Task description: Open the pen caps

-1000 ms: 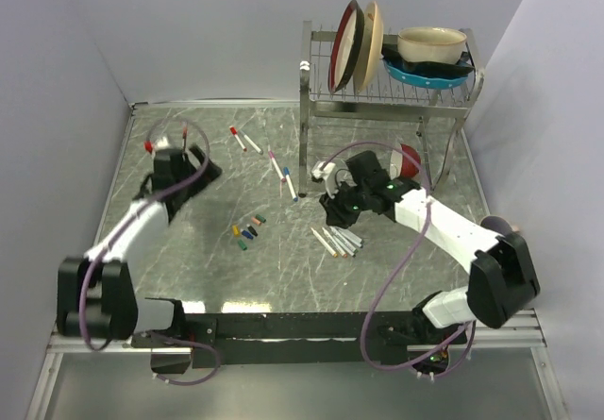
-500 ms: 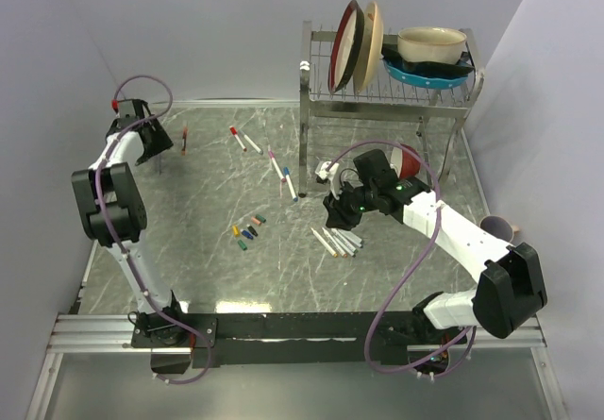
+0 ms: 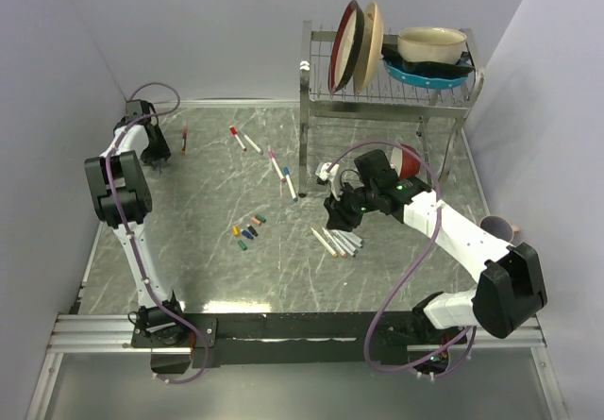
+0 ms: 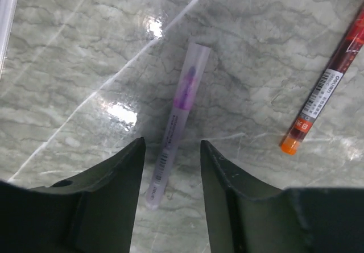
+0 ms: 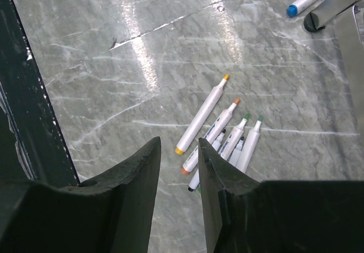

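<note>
Several loose pen caps (image 3: 247,233) in mixed colours lie mid-table. Beside them lie several uncapped white pens (image 3: 337,241), also under my right wrist as uncapped pens (image 5: 219,129). Capped pens (image 3: 243,139) lie further back, one with a blue cap (image 5: 293,9). My left gripper (image 3: 151,148) is at the far left back, open; its jaws (image 4: 172,145) straddle the end of a pen with a clear cap over a purple tip (image 4: 181,116), not touching it. My right gripper (image 3: 335,214) hovers open, empty (image 5: 179,142), above the uncapped pens.
A dark red pen with an orange end (image 4: 327,88) lies right of the left gripper, seen as a red pen (image 3: 184,138) from above. A dish rack (image 3: 311,118) with plates and bowls stands back right, a red bowl (image 3: 410,160) beneath it. Walls close the left side.
The left arm has swung from the mid-left table to the far back-left corner, and its jaws have narrowed. The right gripper shifted only slightly.
</note>
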### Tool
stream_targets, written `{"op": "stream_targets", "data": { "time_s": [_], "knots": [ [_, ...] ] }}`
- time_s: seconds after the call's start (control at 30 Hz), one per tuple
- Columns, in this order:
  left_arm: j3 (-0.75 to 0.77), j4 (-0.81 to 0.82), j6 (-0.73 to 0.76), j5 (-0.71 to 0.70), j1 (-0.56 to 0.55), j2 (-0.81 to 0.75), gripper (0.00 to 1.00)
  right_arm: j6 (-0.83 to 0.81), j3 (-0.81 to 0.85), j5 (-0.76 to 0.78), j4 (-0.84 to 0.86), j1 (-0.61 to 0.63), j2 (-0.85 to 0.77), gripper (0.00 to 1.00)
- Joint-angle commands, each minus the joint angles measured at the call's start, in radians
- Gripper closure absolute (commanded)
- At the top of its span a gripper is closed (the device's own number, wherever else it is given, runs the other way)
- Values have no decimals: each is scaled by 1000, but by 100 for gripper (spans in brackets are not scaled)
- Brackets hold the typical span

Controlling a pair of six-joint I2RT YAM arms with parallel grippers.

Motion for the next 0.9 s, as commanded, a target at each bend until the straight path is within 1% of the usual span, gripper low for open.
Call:
{"op": "stream_targets", "data": {
  "time_s": [0.0,0.13,0.17,0.2,0.27,0.3,0.33,0.37,0.4,0.47,0.5,0.53,0.57,0.6,0.63,0.67,0.7,0.73,0.77,0.8,0.83,0.87],
  "knots": [
    [34,-41,35,-3,3,7,53,-18,10,-16,-5,-11,-11,60],
    [-4,-30,37,8,3,-8,64,-23,8,-30,-6,-15,-16,60],
    [-9,-33,35,11,5,-8,68,-24,8,-35,-8,-17,-22,59],
    [-24,-35,33,15,5,-13,76,-26,10,-36,-8,-22,-25,59],
    [-56,-35,27,26,8,-20,80,-27,7,-52,-9,-31,-37,59],
    [-70,-30,23,35,8,-36,86,-30,2,-59,-8,-40,-45,59],
    [-89,-24,17,43,9,-51,90,-30,1,-67,-6,-43,-53,59],
    [-127,-7,12,52,13,-66,95,-30,-2,-73,-5,-43,-71,59],
    [-148,2,7,79,14,-109,98,-33,-7,-78,-2,-48,-80,59],
    [-228,43,-17,118,17,-161,99,-36,-12,-93,1,-54,-111,59],
    [-257,60,-28,133,19,-224,99,-36,-18,-101,7,-58,-123,59],
    [-289,77,-57,183,17,-259,99,-38,-21,-105,11,-60,-147,59],
    [-366,98,-74,210,17,-298,99,-38,-25,-116,17,-61,-160,59],
    [-406,150,-92,233,17,-383,99,-38,-33,-124,27,-63,-171,59],
    [-450,177,-129,291,17,-429,99,-36,-38,-128,32,-61,-189,59],
    [-539,210,-150,308,17,-474,99,-32,-45,-134,43,-61,-197,59],
    [-590,276,-175,336,17,-569,99,-24,-62,-157,61,-61,-206,59],
    [-644,316,-222,366,16,-618,99,-24,-70,-171,69,-63,-215,59],
    [-744,348,-249,420,16,-716,99,-24,-76,-185,76,-60,-220,59],
    [-797,384,-278,446,14,-765,99,-21,-84,-196,92,-60,-223,59],
    [-848,454,-325,474,11,-816,99,-20,-84,-194,98,-57,-230,59],
    [-933,476,-347,519,8,-909,99,-20,-82,-188,101,-57,-240,59]
  ]
}}
